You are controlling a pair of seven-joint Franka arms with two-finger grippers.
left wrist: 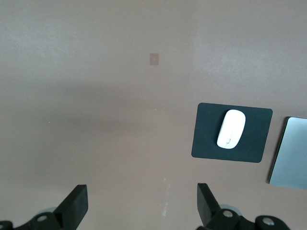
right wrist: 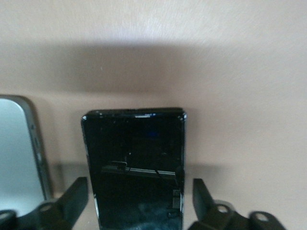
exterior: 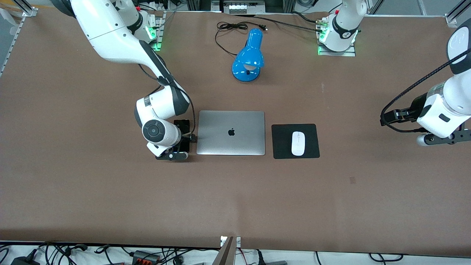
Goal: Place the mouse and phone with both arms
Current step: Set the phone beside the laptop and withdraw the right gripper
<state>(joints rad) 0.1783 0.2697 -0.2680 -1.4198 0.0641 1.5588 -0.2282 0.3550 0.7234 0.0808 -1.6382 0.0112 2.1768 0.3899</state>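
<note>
On the brown worktop (exterior: 73, 165), the right tool (right wrist: 136, 201) reaches low, spread astride the phone (right wrist: 134, 163) beside the laptop (exterior: 231, 132). The left tool (left wrist: 141, 206) hangs spread, raised over bare worktop at its arm's end.

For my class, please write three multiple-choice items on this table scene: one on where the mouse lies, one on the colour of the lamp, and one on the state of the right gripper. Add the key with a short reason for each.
1. Where does the mouse lie?
A. on the laptop
B. on the mouse pad
C. under the lamp

2. What colour is the lamp?
A. blue
B. red
C. white

3. How is the right gripper?
A. shut on the mouse
B. shut on the lamp's cable
C. open, a finger on each side of the phone

Key:
1. B: the mouse rests in the middle of the black mouse pad, beside the laptop.
2. A: its shade and base are glossy blue.
3. C: the right wrist view shows the fingers apart, clear of the phone's long edges. The left gripper waits open over bare table.
</note>
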